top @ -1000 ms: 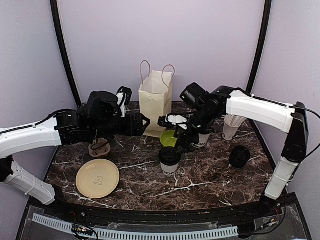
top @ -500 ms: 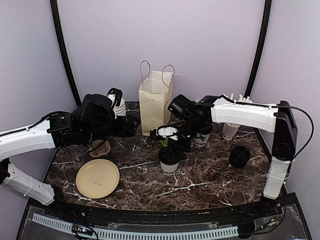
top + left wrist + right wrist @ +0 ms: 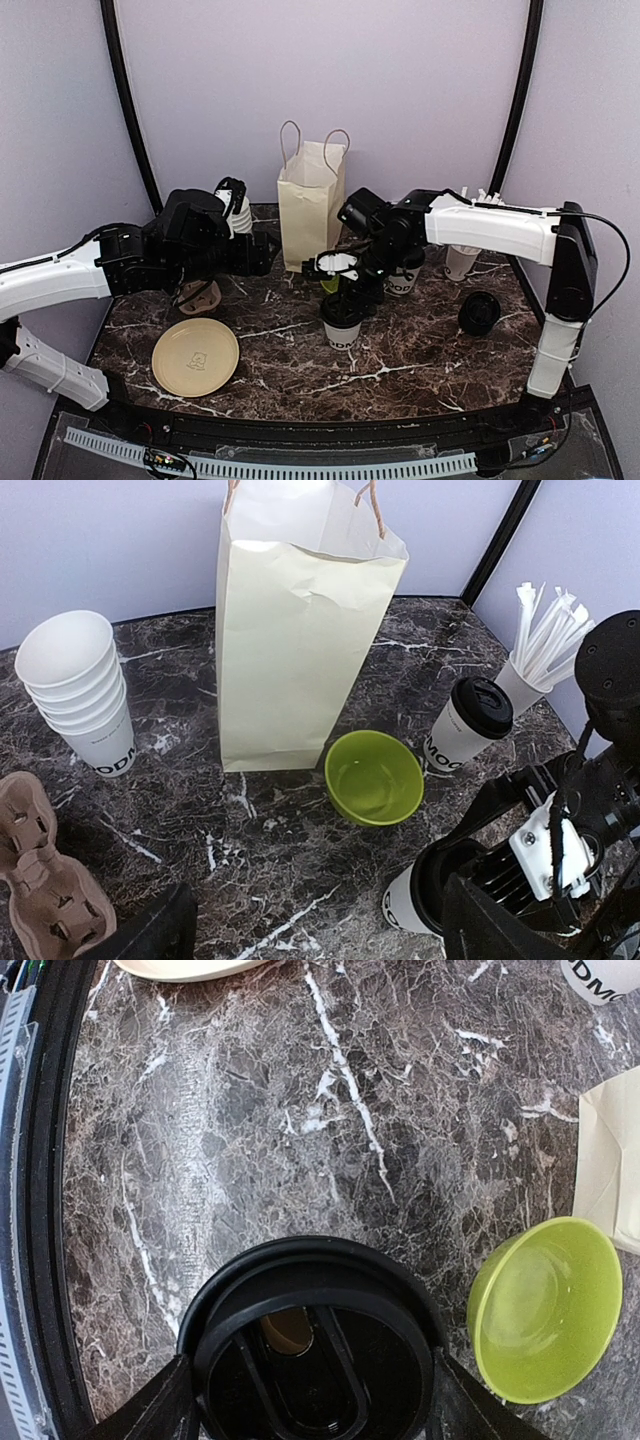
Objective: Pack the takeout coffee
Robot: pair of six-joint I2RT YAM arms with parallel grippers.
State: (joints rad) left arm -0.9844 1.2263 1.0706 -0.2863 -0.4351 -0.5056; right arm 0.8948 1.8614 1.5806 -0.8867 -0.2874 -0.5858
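Note:
The takeout coffee (image 3: 341, 324), a small white cup with a black lid (image 3: 315, 1310), stands upright on the marble mid-table. My right gripper (image 3: 312, 1375) comes down on it from above, its fingers (image 3: 160, 1405) pressed against opposite sides of the lid rim. The left wrist view shows the same cup (image 3: 408, 905) under that gripper (image 3: 540, 865). The tall paper bag (image 3: 311, 205) stands open behind it, also seen in the left wrist view (image 3: 300, 630). My left gripper (image 3: 268, 252) hovers open left of the bag, with nothing between its fingers (image 3: 150, 935).
A second lidded cup (image 3: 463, 725) and a green bowl (image 3: 374, 777) sit between the bag and the gripped cup. Stacked lidless cups (image 3: 78, 690), a cup of straws (image 3: 535, 645), a cardboard carrier (image 3: 198, 295), a tan plate (image 3: 195, 355) and a loose black lid (image 3: 479, 312) surround them.
My right arm swung left and down over the cup, and its jaws have narrowed onto the lid. My left arm drew back to the left early on, then held still.

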